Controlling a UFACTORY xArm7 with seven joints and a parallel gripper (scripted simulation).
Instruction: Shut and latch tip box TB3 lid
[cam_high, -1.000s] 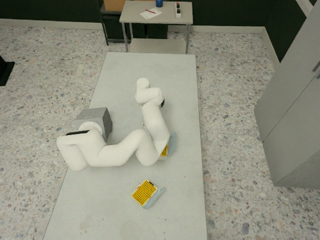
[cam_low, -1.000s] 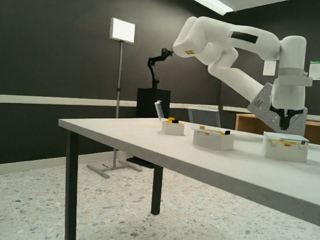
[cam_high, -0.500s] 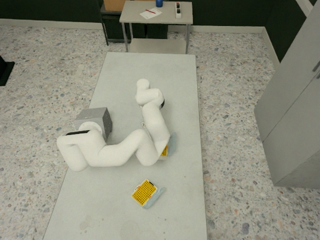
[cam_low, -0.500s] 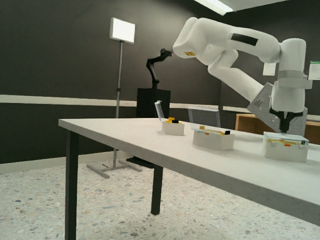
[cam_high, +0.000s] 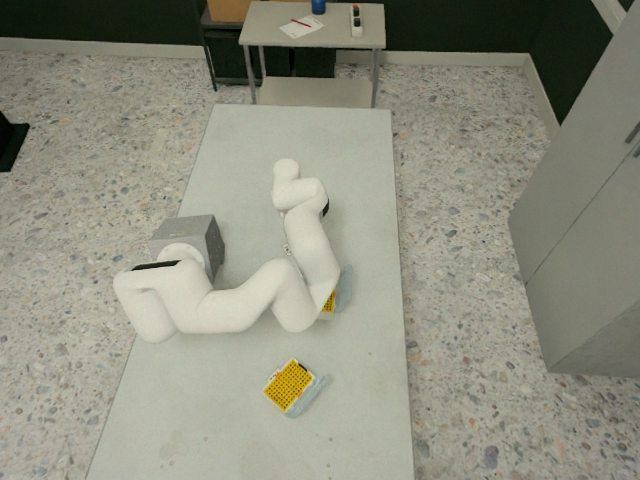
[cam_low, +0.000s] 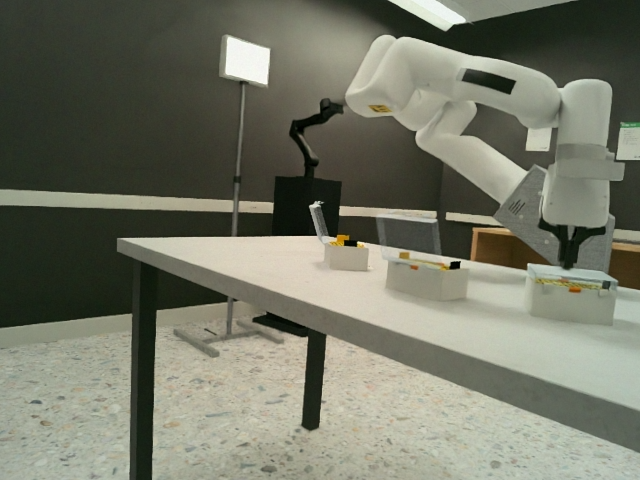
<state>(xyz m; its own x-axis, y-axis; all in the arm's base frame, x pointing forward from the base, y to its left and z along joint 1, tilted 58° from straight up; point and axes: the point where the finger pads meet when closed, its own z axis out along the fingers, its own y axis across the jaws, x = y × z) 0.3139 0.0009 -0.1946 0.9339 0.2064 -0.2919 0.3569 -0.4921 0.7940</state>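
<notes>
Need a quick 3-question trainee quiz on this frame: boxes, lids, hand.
1. True or false: the lid of the far tip box is down flat.
2. Which box is the hand directly above, seen from the exterior view?
A. the far one
B. the middle tip box
C. the near tip box
3. Fill in: the hand's fingers are ____ and hold nothing.

Key
1. False: its lid stands up.
2. C: the fingertips are at its lowered clear lid; actual contact is not certain.
3. shut
</notes>
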